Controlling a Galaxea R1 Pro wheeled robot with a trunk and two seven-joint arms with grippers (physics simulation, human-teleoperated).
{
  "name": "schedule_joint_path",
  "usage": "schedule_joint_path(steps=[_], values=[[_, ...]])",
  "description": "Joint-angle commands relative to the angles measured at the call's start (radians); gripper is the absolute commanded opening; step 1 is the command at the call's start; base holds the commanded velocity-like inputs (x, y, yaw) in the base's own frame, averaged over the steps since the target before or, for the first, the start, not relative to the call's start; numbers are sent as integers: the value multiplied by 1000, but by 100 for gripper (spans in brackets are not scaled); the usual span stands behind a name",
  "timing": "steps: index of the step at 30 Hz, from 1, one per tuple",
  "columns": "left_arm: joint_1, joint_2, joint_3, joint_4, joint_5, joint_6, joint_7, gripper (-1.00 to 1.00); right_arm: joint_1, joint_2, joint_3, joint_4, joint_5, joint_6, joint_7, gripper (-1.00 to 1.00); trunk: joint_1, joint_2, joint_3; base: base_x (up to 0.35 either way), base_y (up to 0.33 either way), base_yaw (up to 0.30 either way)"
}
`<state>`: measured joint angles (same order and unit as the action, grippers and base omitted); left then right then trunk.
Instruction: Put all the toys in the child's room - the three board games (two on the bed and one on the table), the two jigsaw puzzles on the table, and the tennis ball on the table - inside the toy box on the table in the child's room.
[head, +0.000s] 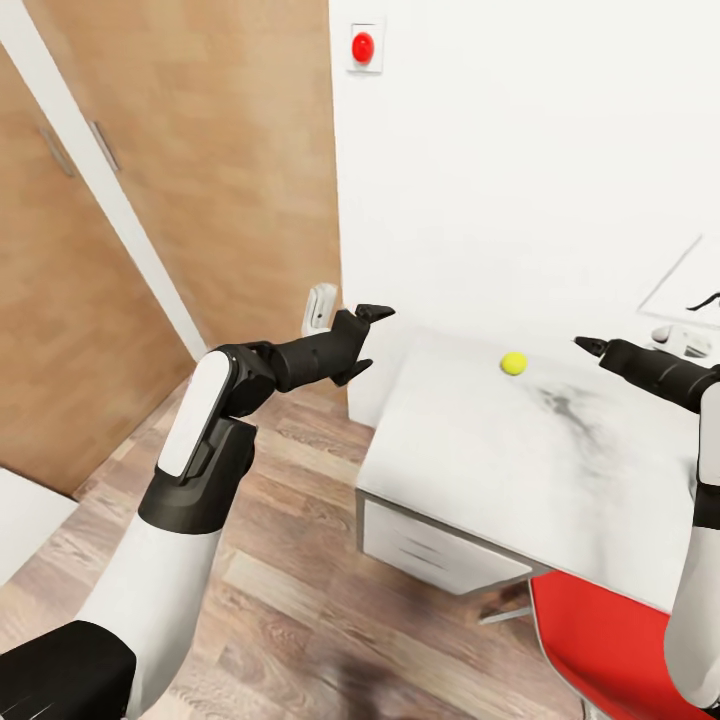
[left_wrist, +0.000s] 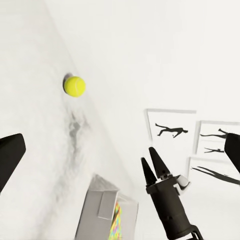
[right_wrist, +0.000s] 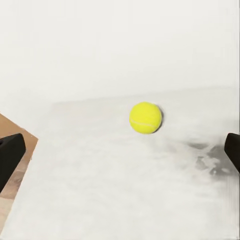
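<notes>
The tennis ball (head: 514, 363) lies on the table (head: 470, 470) near the wall, small and yellow-green. My right gripper (head: 588, 345) hovers just right of it, open, with the ball (right_wrist: 145, 118) ahead between its fingers (right_wrist: 11, 159), apart from them. Beyond the table's left corner, over the floor, my left gripper (head: 372, 340) stands open and holds nothing. The left wrist view takes in the ball (left_wrist: 74, 86), the right gripper (left_wrist: 154, 164) and the light grey toy box (left_wrist: 102, 206) with a strip of multicoloured jigsaw puzzle (left_wrist: 117, 223) inside. The board games and the bed are out of view.
A red chair (head: 610, 640) stands at the table's near side, beside a drawer front (head: 440, 548). Wooden doors (head: 200, 150) line the left, over a wood floor (head: 300, 600). A red button (head: 363, 46) and framed pictures (left_wrist: 170, 131) hang on the white wall.
</notes>
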<state>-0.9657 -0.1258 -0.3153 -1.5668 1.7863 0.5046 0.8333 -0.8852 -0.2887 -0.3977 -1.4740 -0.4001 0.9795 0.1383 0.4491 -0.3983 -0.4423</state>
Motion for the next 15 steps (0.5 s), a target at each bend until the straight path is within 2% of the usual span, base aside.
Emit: schedule_joint_path(steps=[1,8,15], values=[[-1,0,1,-1,6,2,7,100,-1,0,-1,-1,9,5,10,100,1,-2,-2,204,274,-276],[-1,0,1,-1,6,2,7,100,-1,0,-1,0,7,5,-73,100,1,-2,-2,221,262,-279],[-1,0,0,-1,6,2,7,100,-1,0,-1,0,5,5,-120,100,1,-2,-2,136,145,-281]])
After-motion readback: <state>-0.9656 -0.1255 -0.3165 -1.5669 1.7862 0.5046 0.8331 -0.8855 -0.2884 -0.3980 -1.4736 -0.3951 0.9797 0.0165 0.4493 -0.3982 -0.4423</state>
